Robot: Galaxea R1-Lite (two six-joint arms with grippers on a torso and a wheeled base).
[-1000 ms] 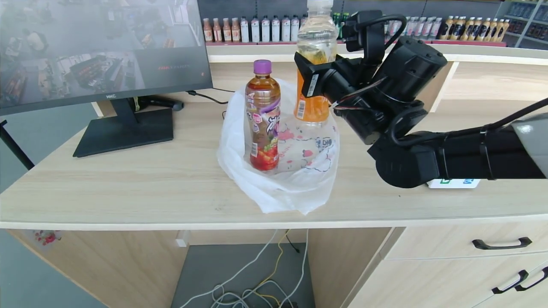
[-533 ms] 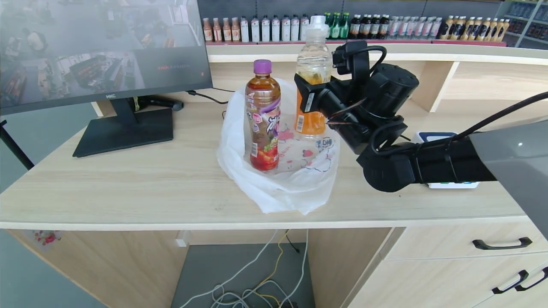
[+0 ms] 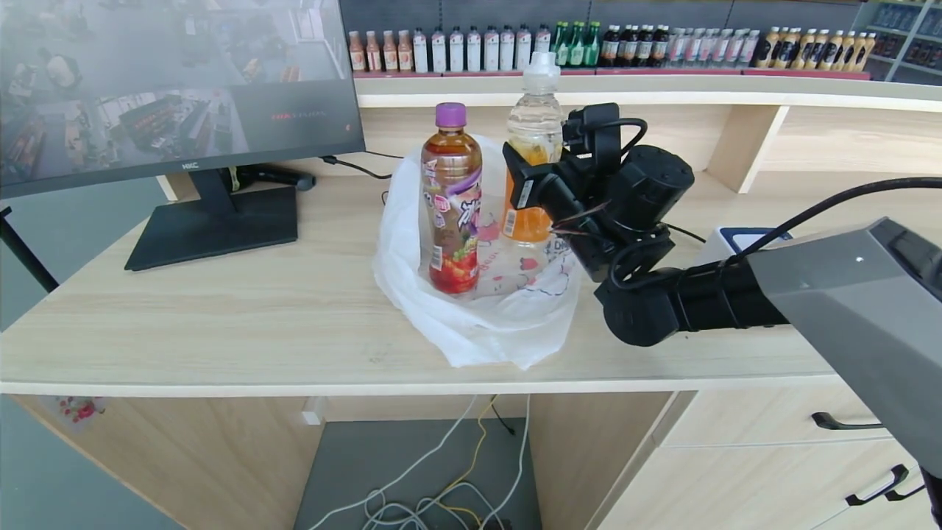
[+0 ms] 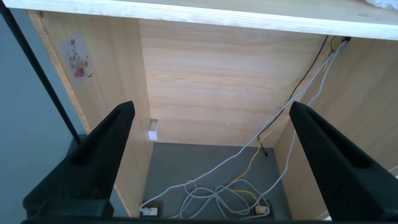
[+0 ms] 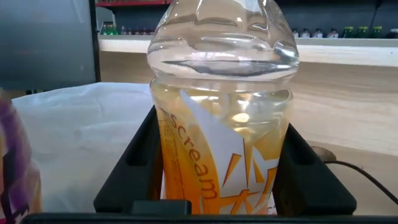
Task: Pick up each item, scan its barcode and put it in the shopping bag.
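Pale wooden counter (image 3: 221,324), stocked drink shelves (image 3: 603,48) behind; orange-labelled bottle (image 3: 531,140) held at the shopping bag (image 3: 478,316)
A monitor (image 3: 176,88) is set at the counter's left; under the countertop the left gripper (image 4: 211,155) is seen with fingers spread wide above loose cables (image 4: 211,193). A purple-capped bottle (image 3: 451,199) is stood upright in the white bag. Just beside it, the clear, white-capped orange-labelled bottle is kept upright, clamped between the fingers of the right gripper (image 3: 533,177), its base sunk into the bag's mouth
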